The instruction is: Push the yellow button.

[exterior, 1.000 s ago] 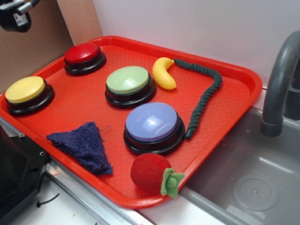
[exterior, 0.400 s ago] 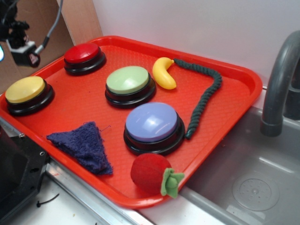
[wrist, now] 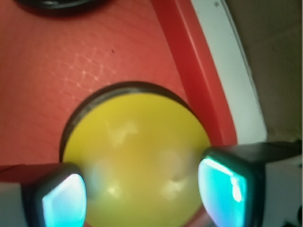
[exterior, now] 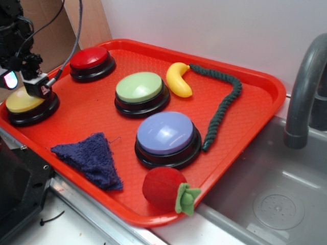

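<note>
Red tray (exterior: 245,107), yellow button (wrist: 137,161) directly beneath open, empty claw (wrist: 142,189).

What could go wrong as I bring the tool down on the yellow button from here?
1. The tool is open, its fingers straddling the yellow button; coming down, they may pass either side of the dome instead of pressing it.
2. The button sits close to the tray rim; the outer finger could catch on it.
</note>
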Available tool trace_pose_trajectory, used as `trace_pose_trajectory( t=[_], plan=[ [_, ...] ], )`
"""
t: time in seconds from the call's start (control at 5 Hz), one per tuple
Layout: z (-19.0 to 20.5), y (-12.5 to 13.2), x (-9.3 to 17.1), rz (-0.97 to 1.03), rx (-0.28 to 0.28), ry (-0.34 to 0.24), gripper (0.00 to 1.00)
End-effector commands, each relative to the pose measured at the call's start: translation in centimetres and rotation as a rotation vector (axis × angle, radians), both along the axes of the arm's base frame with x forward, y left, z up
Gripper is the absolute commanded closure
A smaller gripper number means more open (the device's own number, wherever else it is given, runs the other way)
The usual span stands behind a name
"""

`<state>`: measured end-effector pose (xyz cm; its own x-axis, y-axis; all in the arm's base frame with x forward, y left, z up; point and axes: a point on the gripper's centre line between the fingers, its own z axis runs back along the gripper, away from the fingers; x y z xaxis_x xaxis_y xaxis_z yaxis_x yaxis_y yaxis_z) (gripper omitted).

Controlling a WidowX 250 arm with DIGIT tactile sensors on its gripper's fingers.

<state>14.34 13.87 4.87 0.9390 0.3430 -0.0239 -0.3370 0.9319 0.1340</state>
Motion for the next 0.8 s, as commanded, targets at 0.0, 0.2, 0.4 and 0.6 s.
trace_pose_trajectory(
  t=[0.0,0.2,0.4,0.6],
  plan=[
    [-0.8,0.5,0.0,-0.027,0.001,-0.014,0.0],
    [2.3,-0.2,0.3,-0.027,-0.002,-0.082,0.0],
    [4.6,-0.2,0.4,-0.001,-0.012,-0.107,0.0],
    [6.3,-0.5,0.4,0.009,-0.018,-0.109,0.0]
  ],
)
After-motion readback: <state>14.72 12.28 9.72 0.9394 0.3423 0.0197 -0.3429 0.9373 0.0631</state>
